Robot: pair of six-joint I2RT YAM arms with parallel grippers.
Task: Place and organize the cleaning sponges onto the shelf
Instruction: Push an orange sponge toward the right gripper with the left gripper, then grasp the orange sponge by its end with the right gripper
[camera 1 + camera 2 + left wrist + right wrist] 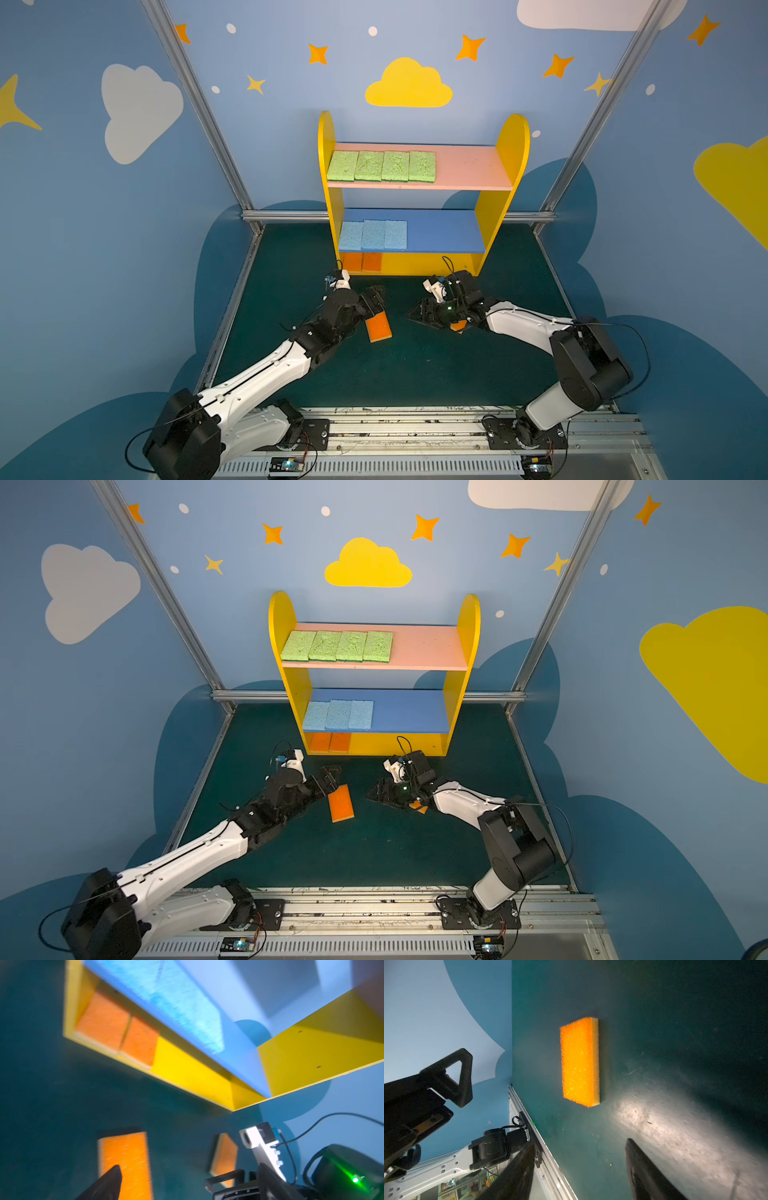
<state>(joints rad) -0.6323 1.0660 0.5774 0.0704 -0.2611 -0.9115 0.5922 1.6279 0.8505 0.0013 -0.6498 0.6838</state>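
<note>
— Dark teal matting point(415, 374), matte and faintly speckled, carries everything. What lies where?

— Nine pads are on the shelf point(513, 137), a small unit with round-topped yellow side panels. Four green sponges point(381, 166), coarse and pitted, lie edge to edge at the left of the smooth pink board point(469, 166). Three pale blue sponges point(372, 235) lie the same way on the blue board point(444, 232). Two orange sponges point(362, 262) sit side by side at the left end of the yellow base point(424, 264).

— And off the shelf?

— One loose orange sponge point(379, 328), a flat porous slab with a yellow layer along its edge, lies on the matting in front of the shelf. A second loose sponge point(225, 1155) of the same make lies near it. In both top views the right arm hides most of it.

— The grippers?

— The left gripper point(377, 300) is over the shelf-side end of the first slab, jaws spread wide with nothing between them. Whether it touches the slab cannot be told. The right gripper point(419, 316) points at that slab from the other side, its black tapered fingers point(639, 1167) apart and empty. The second slab shows beneath its wrist.

— Around all that?

— Blue walls point(291, 124) with flat cloud shapes point(409, 85), orange stars point(469, 48) and aluminium rails point(199, 104).
</note>
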